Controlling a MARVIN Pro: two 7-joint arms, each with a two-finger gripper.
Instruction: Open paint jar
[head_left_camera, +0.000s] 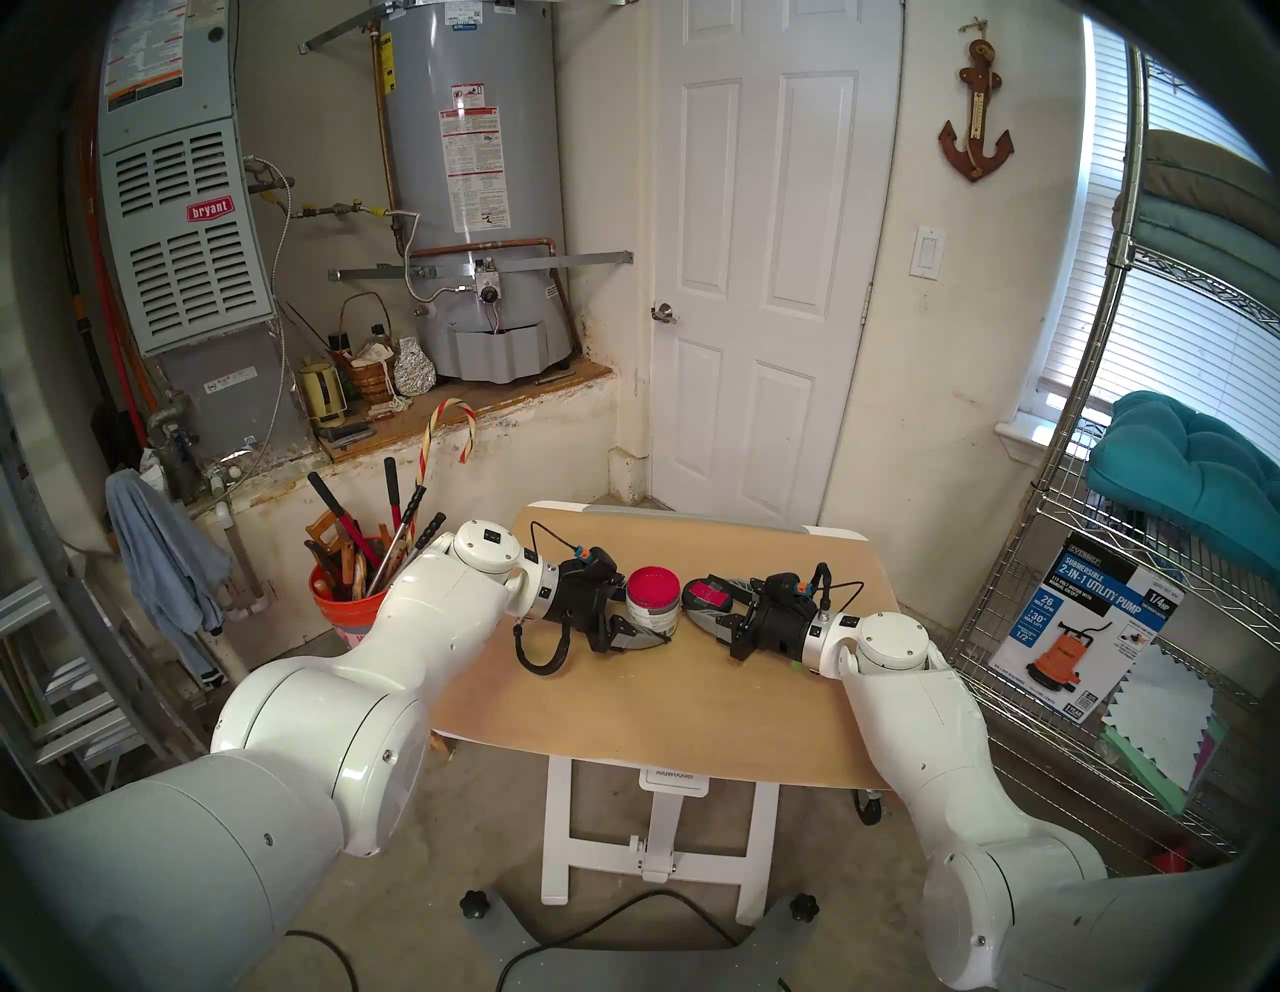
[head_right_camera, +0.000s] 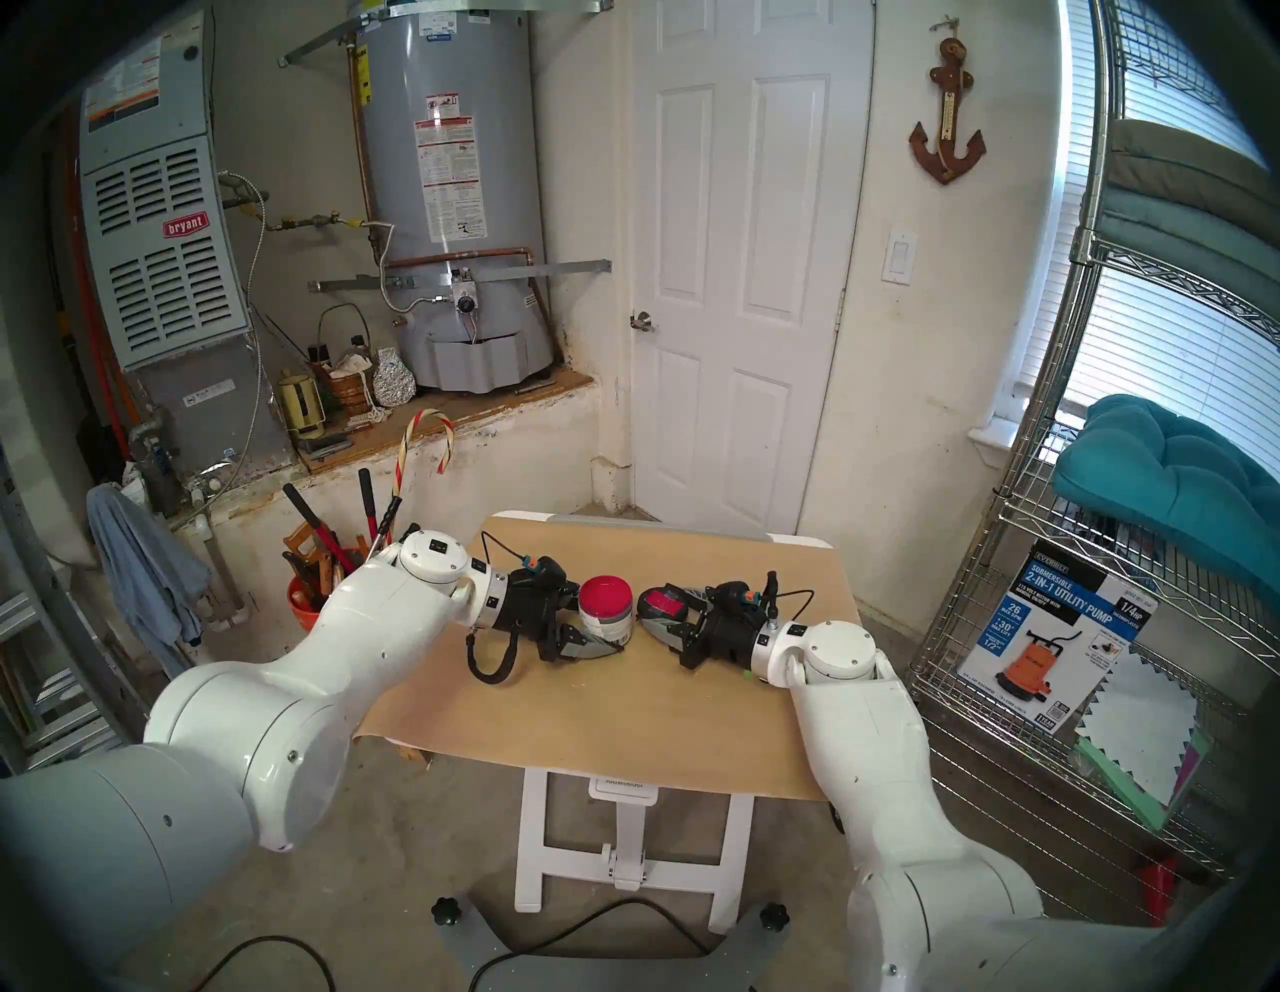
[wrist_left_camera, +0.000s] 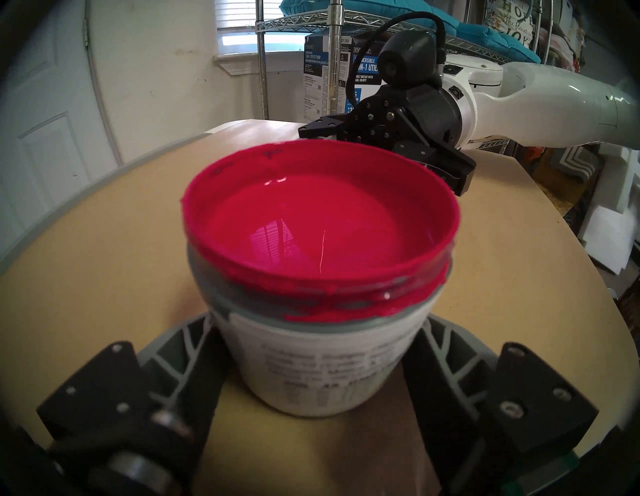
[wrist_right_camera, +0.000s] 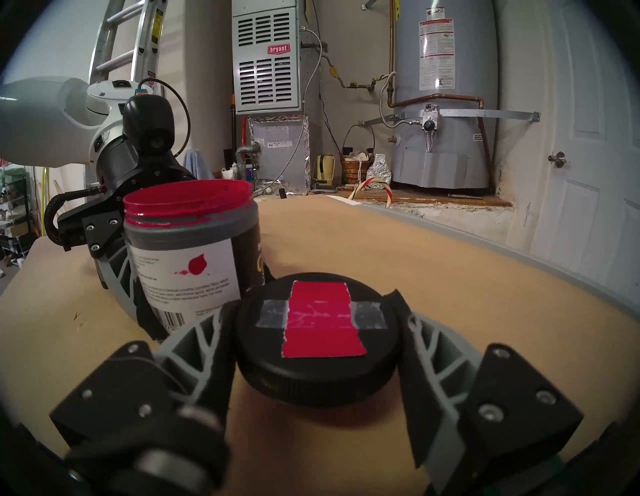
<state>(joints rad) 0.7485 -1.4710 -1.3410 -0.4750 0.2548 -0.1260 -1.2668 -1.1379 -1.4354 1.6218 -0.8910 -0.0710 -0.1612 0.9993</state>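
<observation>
The paint jar stands upright and lidless on the tan table, glossy red paint showing inside and a white-and-grey barcode label on its side. My left gripper lies low on the table with a finger along each side of the jar, jaws loosened. The black lid, with a red square taped on top, is held just right of the jar. My right gripper grips the lid, fingers pressed on its rim.
An orange bucket of tools stands on the floor left of the table. A wire shelf with a pump box stands to the right. Bare tabletop lies in front of both grippers.
</observation>
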